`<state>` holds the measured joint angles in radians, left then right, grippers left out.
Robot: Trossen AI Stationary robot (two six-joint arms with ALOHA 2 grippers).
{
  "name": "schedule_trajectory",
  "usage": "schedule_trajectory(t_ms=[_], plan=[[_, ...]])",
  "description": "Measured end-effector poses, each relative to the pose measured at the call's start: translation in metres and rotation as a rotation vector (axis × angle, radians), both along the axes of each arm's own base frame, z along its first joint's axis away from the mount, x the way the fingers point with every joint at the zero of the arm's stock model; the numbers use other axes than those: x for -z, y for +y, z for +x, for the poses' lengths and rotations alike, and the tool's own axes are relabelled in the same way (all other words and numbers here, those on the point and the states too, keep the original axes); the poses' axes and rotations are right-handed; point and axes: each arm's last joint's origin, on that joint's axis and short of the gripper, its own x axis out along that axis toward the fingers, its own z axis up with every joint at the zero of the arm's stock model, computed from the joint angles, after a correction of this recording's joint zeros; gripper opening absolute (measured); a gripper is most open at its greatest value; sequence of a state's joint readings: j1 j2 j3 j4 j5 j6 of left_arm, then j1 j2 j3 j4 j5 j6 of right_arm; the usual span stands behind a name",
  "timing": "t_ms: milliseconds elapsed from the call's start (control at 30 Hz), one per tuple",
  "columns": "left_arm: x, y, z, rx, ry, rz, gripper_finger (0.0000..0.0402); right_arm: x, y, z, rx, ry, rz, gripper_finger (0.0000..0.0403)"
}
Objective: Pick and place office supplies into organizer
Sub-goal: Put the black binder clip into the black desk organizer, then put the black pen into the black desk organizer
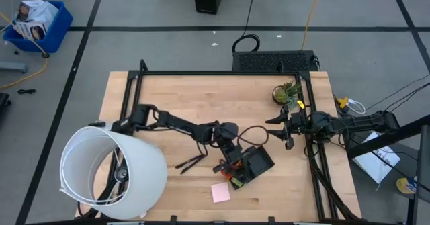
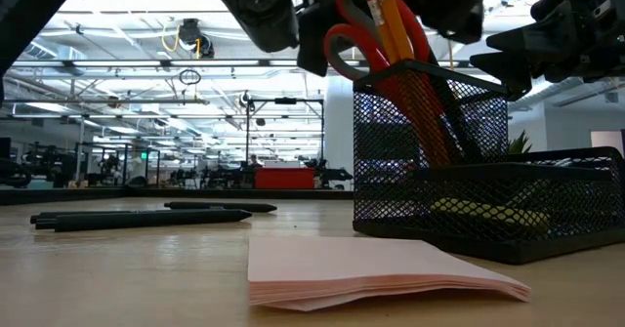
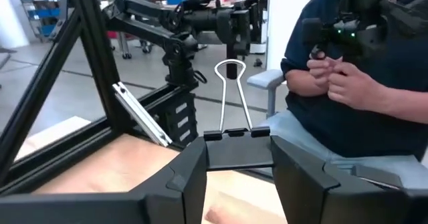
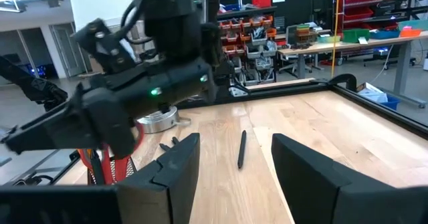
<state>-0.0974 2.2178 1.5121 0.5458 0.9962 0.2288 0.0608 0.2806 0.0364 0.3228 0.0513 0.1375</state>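
From above I see my left pincer [image 1: 233,159] held over the black wire-mesh organizer [image 1: 256,163], which sits near the middle of the pale wooden surface [image 1: 175,94]. In the left wrist view its fingers [image 3: 179,177] are clamped on a black binder clip with silver wire handles [image 3: 234,147], the handles standing upright between them. In the low view the organizer's tall cup already holds red-handled scissors [image 2: 363,34] and an orange pencil [image 2: 395,24], both leaning. Just in front of the organizer lies the square pink sticky-note pad [image 1: 220,193], flat on the wood. Two slim black pens [image 1: 189,162] lie beside the left arm, apart from the organizer. My right pincer [image 1: 274,129] waits just off the organizer's far side, near the small potted green plant [image 1: 284,93], its fingers [image 4: 170,167] standing apart with nothing between them. A large white cylindrical shade [image 1: 111,171] rests at the surface's corner. A person in a dark shirt [image 3: 348,83] sits beyond the frame.
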Motion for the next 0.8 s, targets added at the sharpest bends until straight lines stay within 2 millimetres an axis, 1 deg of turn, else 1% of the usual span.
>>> schedule_trajectory(t_ms=[100, 267, 400, 800], plan=[[0.002, -0.005, 0.004, -0.008, 0.004, 0.0, 0.0144, 0.0, 0.0, 0.0, 0.0, 0.0, 0.0, 0.0183], [0.008, 0.005, 0.006, -0.06, 0.058, 0.019, 0.0175, 0.0, 0.0, 0.0, 0.0, 0.0, 0.0, 0.0183], [0.009, 0.004, 0.006, -0.071, 0.065, 0.022, 0.0183, 0.0, 0.0, 0.0, 0.0, 0.0, 0.0, 0.0183], [0.008, 0.002, 0.007, -0.11, 0.083, 0.012, 0.0126, 0.0, 0.0, 0.0, 0.0, 0.0, 0.0, 0.0183]])
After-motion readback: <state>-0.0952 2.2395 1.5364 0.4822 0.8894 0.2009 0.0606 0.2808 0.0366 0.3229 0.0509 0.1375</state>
